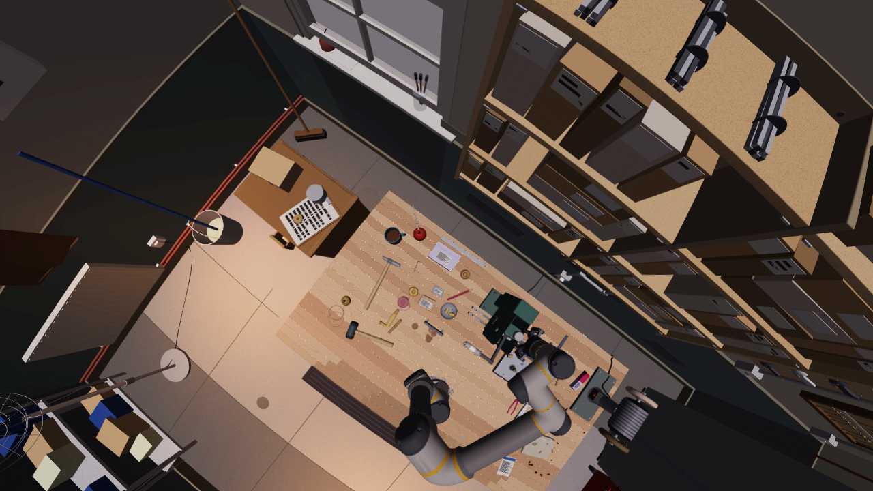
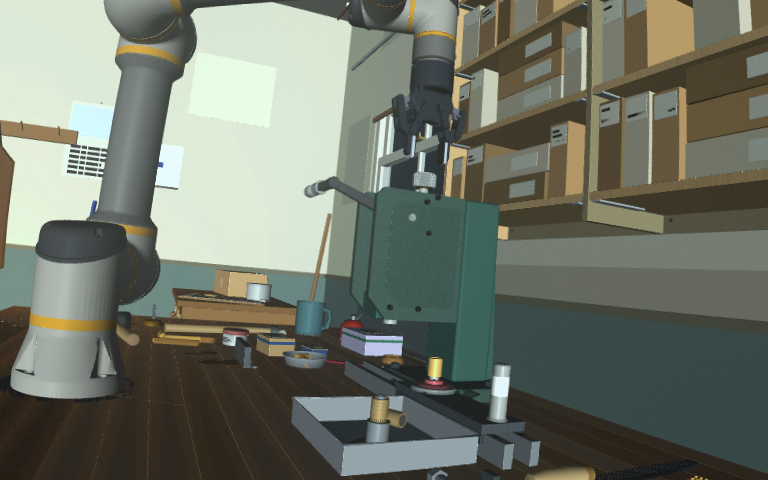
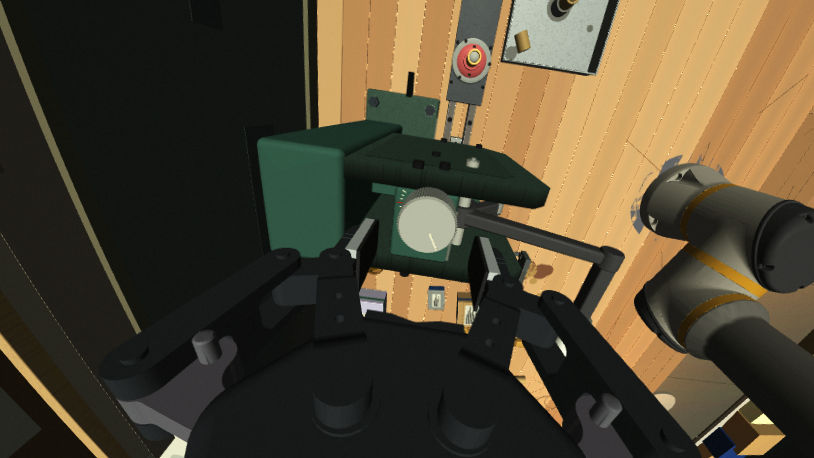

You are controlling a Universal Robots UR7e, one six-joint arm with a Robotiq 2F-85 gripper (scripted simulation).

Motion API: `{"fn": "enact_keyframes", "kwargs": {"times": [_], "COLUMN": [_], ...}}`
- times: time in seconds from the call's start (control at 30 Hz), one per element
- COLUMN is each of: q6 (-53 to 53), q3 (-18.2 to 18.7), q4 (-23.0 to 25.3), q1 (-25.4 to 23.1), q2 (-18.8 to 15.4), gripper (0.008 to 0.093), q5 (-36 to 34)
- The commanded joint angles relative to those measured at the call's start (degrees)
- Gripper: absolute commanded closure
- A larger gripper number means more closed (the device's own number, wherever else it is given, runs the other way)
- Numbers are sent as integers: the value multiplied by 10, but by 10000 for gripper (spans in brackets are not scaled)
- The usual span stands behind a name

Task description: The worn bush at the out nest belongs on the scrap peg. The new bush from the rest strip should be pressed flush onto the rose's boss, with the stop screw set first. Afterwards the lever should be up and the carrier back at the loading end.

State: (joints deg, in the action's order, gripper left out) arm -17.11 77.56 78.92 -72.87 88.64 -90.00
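The lower stem of the stop screw is hidden inside the green press (image 2: pixel 425 283); only its knurled knob (image 3: pixel 427 224) (image 2: pixel 422 180) shows on top of the press head. My gripper (image 3: pixel 421 259) (image 2: pixel 426 138) hangs open just above the knob and holds nothing. The lever (image 2: pixel 340 189) sticks out to the press's left. A brass bush (image 2: pixel 434 368) stands on the red rose (image 3: pixel 473 57) on the carrier, on the rail in front of the press. In the grey tray (image 2: pixel 376 433) one bush sits on a peg (image 2: pixel 378 416) and another small brass bush (image 3: pixel 522 40) lies beside it.
The shelving with boxes (image 2: pixel 594 102) rises close behind the press. A white-banded post (image 2: pixel 500 391) stands at the rail's near end. A mug (image 2: pixel 310 317), a dish (image 2: pixel 304 358), small boxes and hammers lie over the bench to the left. My arm's base (image 2: pixel 71 311) stands far left.
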Motion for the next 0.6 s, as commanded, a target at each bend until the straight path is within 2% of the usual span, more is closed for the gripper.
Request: {"fn": "enact_keyframes", "kwargs": {"times": [0.0,0.07,0.4,0.57], "q6": [0,0,0,0], "q3": [0,0,2,34], "q4": [0,0,2,29], "q1": [0,0,0,0], "q2": [0,0,1,5], "gripper": [369,334,334,334], "q5": [0,0,0,0]}}
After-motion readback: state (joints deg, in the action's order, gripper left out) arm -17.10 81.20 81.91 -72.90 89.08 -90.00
